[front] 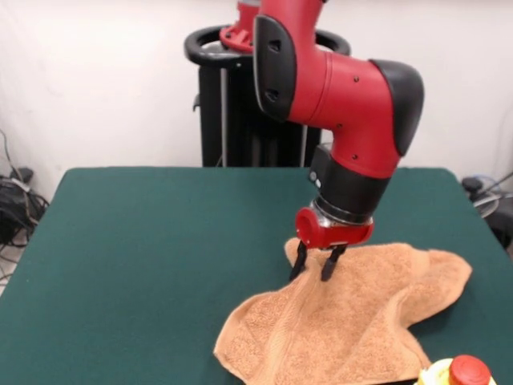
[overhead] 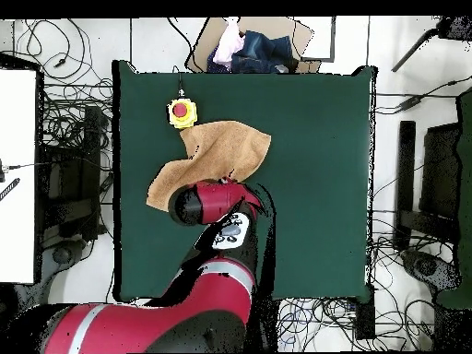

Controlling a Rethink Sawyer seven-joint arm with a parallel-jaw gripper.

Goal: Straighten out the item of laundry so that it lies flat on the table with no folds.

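Orange-tan terry towel (front: 353,321), rumpled with raised folds, lying on green tabletop (front: 152,249) beside red-capped yellow button box (front: 461,373); red arm's hand (front: 316,271) lowered onto towel's ridge, black fingers (front: 299,261) widely parted, cloth between them.

A yellow box with a red button (overhead: 182,112) sits on the tabletop (overhead: 313,166), well beyond the pincer (front: 316,264) on the side away from the robot's base. A box of clothes (overhead: 247,46) lies on the floor still farther that way. Tangled black cables (overhead: 69,120) spread over the floor on both sides of the pincer.
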